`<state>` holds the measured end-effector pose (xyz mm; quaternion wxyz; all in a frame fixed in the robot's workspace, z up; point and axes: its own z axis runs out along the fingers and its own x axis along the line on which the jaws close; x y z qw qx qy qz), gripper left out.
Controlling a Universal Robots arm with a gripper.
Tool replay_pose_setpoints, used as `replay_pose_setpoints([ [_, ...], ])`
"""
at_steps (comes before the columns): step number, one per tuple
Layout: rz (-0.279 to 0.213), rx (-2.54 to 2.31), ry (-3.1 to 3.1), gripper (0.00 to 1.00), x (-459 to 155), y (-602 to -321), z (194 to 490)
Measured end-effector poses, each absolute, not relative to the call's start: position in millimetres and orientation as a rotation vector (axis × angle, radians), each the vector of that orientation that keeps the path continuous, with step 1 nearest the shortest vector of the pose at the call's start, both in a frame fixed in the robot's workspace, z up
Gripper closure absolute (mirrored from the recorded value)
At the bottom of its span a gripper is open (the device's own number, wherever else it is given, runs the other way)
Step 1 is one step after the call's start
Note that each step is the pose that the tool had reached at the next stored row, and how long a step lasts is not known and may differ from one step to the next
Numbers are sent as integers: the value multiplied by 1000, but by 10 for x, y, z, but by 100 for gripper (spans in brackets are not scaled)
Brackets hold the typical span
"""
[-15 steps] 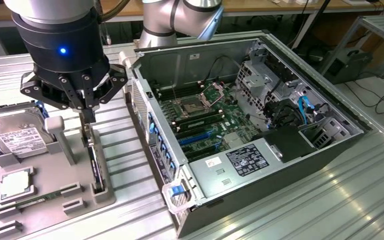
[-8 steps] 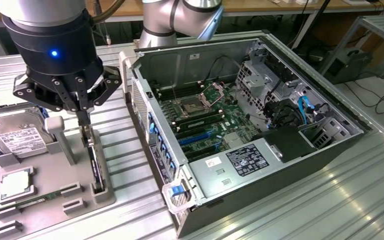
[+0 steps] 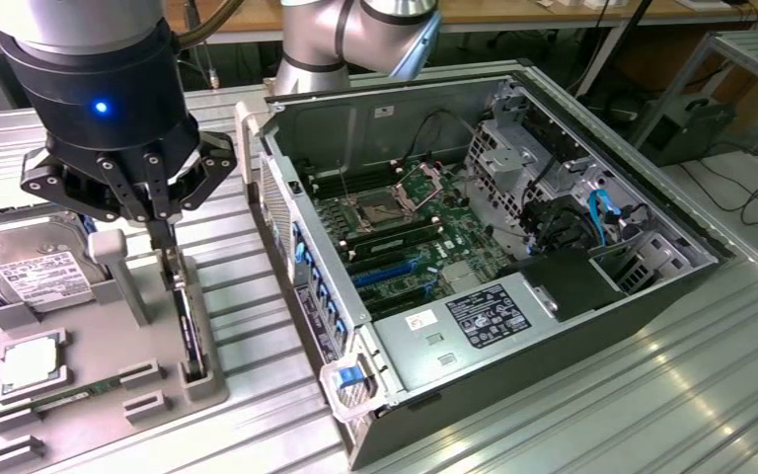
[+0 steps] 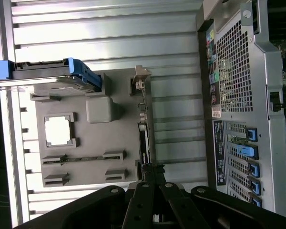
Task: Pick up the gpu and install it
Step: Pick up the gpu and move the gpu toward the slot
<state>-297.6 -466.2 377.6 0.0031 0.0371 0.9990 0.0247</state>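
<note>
Gripper [image 3: 162, 235]: fingers pressed together, pinching the upper edge of the gpu [image 3: 189, 331] at its far end, with the arm directly above. The gpu stands on edge in a slot along the right side of the grey holder tray [image 3: 106, 341], on the exterior view's left.

Left to right in the exterior view:
- Hard drive [image 3: 35, 269], at the tray's far left.
- Processor chip [image 3: 31, 361], seated in a square recess nearer the camera.
- Green memory stick [image 3: 74, 393], standing on edge near the tray's front.
- The gpu, in its slot.
- Open computer case [image 3: 352, 118], just right of the tray, with the motherboard [image 3: 399, 222] exposed.

Everything rests on a ribbed metal table [image 3: 695, 395]
</note>
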Motion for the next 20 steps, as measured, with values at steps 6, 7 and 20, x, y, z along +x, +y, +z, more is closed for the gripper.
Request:
replay_pose_setpoints([
  [6, 77, 116, 3132, 89, -2976, -4662, 3776],
  [7, 78, 116, 3132, 89, -2976, -4662, 3777],
  [20, 75, 101, 3133, 46, -2976, -4611, 3770],
])
